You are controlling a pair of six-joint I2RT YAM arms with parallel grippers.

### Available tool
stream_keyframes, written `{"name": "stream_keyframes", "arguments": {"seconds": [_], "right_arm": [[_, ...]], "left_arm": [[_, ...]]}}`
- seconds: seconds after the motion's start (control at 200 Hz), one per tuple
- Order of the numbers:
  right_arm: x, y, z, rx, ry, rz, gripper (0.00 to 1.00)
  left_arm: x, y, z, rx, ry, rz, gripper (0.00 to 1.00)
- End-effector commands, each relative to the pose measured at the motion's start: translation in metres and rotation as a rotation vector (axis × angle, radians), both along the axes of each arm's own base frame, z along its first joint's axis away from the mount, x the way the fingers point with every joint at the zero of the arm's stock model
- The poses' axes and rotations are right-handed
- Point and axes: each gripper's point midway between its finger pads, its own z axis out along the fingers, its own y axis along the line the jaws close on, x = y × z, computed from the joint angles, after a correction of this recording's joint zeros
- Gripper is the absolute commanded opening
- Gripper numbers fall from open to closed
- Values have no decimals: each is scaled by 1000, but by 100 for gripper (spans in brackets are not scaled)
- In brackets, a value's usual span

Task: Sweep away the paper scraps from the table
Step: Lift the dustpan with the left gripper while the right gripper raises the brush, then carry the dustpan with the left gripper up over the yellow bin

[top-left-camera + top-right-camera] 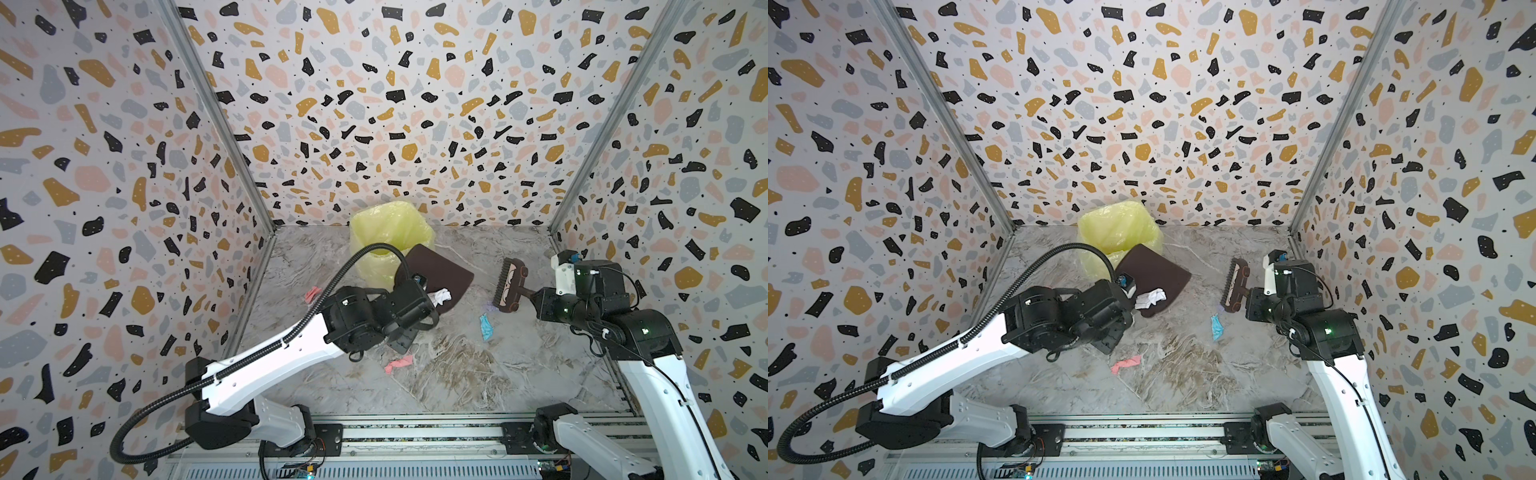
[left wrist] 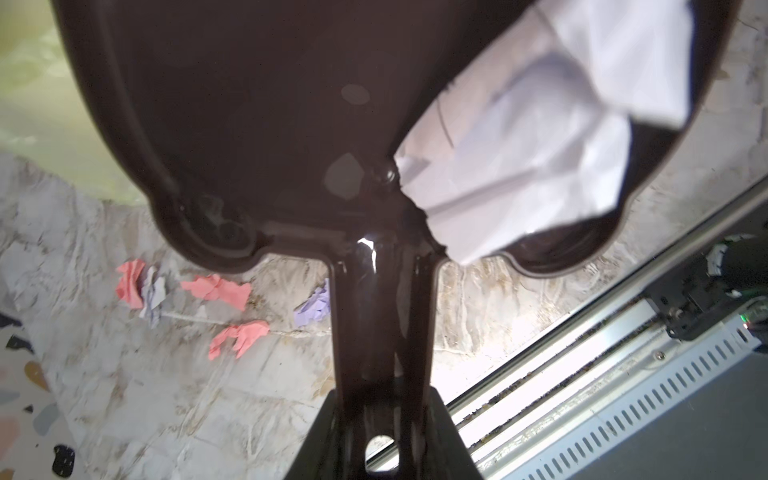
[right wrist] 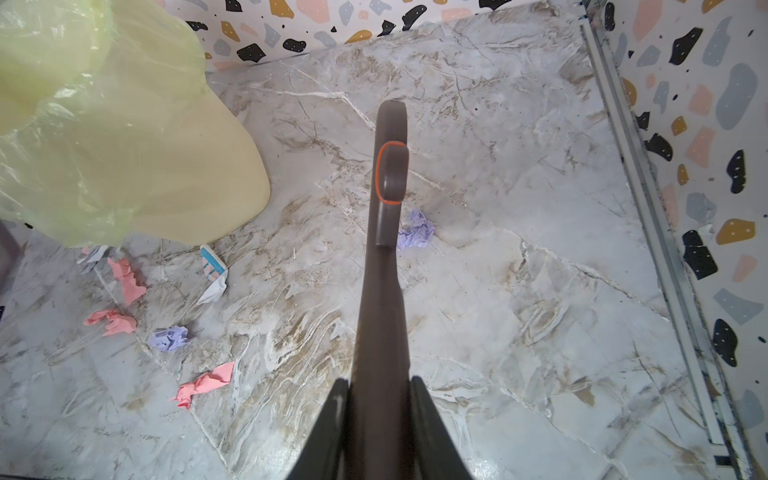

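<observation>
Clamping the dustpan point(image 1: 440, 266) by its handle, the left gripper point(image 2: 382, 415) holds it beside the bin point(image 1: 386, 232), likely to tip out the white scrap point(image 1: 441, 297) inside. Pink and blue paper scraps point(image 1: 399, 363) lie on the table point(image 1: 519, 374), some under that arm. Closed on the brush point(image 1: 509, 286) handle, the right gripper point(image 3: 380, 399) hovers by a lilac scrap point(image 3: 415, 235).

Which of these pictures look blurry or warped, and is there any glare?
Left wrist view: the dustpan and white paper scrap are close and blurred, with a glare spot on its handle. Both top views: wall pattern stretches toward the edges. Right wrist view: table crisp.
</observation>
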Motion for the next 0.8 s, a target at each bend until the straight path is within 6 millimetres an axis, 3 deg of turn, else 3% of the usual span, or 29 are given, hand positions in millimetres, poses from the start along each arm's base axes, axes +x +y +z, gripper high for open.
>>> {"name": "stream_keyframes", "arguments": {"seconds": [0.0, 0.155, 0.36, 0.796], "right_arm": [[1, 6, 15, 50, -80, 35, 0], [-1, 10, 8, 84, -67, 49, 0], [-1, 12, 5, 111, -58, 65, 0], [-5, 19, 0, 171, -29, 87, 0]], "left_arm": [[19, 37, 17, 27, -38, 94, 0], [47, 67, 30, 24, -73, 201, 0], [74, 100, 34, 63, -87, 286, 0], [144, 146, 57, -16, -178, 450, 0]]}}
